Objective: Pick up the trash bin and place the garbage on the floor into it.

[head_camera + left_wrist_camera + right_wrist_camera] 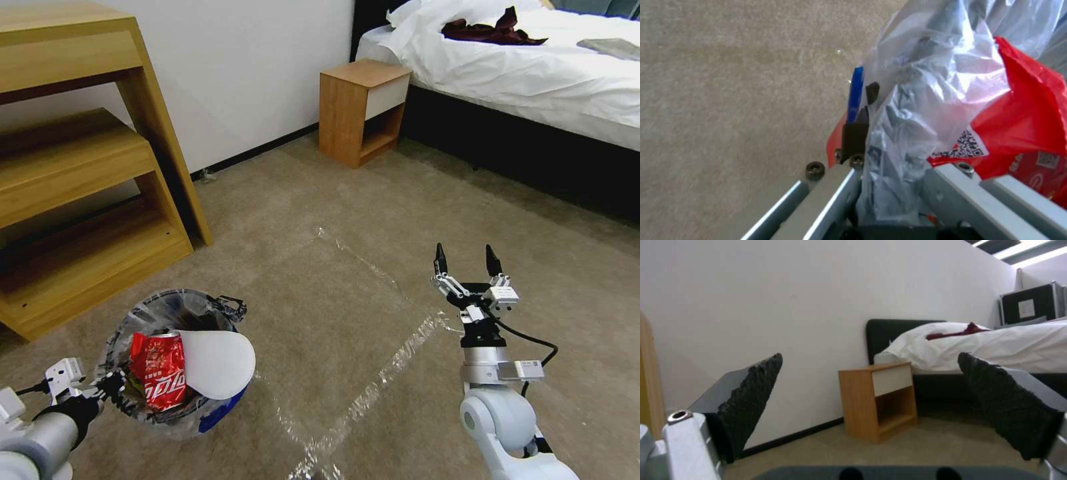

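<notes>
left tool clamps trash bin rim, red can and white insole inside | right tool wide, empty, above carpet floor

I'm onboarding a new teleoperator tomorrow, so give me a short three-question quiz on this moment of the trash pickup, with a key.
1. True or false: the right gripper is clamped on a piece of litter.
2. Which gripper holds the trash bin? A) left gripper B) right gripper C) neither
3. Fill in: lying across the bin's mouth, beside the crushed red can, is a white ____.

Key
1. False: its fingers are spread with nothing between them, and it is held above the carpet.
2. A: the left gripper pinches the bin's rim and clear plastic bag.
3. Insole.
</notes>
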`<state>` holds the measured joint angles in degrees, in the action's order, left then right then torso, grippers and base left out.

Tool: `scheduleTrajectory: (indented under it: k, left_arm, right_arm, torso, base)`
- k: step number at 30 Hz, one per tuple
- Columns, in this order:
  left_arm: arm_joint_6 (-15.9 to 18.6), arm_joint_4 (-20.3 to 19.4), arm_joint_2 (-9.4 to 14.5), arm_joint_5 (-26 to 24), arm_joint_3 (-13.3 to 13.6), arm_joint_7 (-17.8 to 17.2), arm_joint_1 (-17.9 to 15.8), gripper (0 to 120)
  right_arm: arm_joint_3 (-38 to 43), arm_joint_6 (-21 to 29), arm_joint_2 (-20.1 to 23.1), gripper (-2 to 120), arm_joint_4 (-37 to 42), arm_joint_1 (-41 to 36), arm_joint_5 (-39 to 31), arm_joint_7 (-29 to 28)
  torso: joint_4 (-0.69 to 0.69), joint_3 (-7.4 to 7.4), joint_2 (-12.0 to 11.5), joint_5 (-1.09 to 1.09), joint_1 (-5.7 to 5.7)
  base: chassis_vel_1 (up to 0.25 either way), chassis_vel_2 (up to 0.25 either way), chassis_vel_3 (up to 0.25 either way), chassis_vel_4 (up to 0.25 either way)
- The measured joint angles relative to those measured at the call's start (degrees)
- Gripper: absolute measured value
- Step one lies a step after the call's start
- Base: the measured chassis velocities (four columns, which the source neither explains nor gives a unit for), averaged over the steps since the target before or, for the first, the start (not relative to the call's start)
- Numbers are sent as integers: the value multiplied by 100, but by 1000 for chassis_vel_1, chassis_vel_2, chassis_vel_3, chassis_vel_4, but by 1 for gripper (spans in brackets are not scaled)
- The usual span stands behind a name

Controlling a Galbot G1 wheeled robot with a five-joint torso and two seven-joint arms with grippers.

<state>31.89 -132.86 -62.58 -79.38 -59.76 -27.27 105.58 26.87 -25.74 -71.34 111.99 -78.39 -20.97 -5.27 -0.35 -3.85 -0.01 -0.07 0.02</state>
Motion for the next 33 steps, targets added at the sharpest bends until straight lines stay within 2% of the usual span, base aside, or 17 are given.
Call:
scheduleTrajectory:
  k: [17,33]
  left_arm:
    - [47,-22,28,-15,29,-2,46,0]
    - [38,-13,43,-5,37,0,46,0]
  right_arm:
    - [-8,-3,-62,100,-6,-22,49,23]
    - [-29,7,-75,100,-38,-5,68,23]
  torso:
    - [0,0,0,0,0]
    - [0,0,0,-2,1]
  base:
    - [-117,113,111,-117]
    - [-169,166,175,-173]
